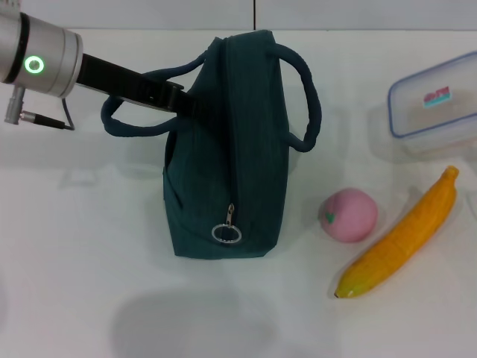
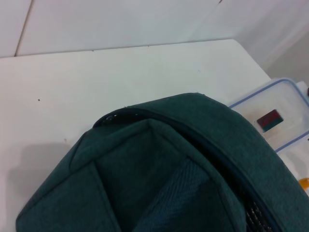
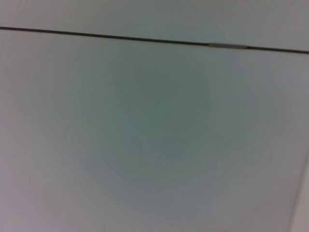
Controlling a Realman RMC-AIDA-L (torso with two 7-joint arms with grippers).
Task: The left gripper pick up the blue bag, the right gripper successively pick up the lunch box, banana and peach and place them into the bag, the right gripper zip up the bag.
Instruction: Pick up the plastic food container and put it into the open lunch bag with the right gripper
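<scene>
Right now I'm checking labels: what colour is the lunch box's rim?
Pale blue rim on the lunch box, clearest in the head view.

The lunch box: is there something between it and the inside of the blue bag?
Yes. The blue bag looks zipped almost fully shut, its ring pull at the near end. The lunch box sits apart, to its right.

**Left arm: silver wrist, black claw**

The left arm [image 1: 45, 63] has a silver cylindrical wrist bearing a glowing green ring [image 1: 33, 65]. A thin black cable with a metal plug [image 1: 37, 117] runs beneath. The left gripper [image 1: 160, 95] is black.
</scene>
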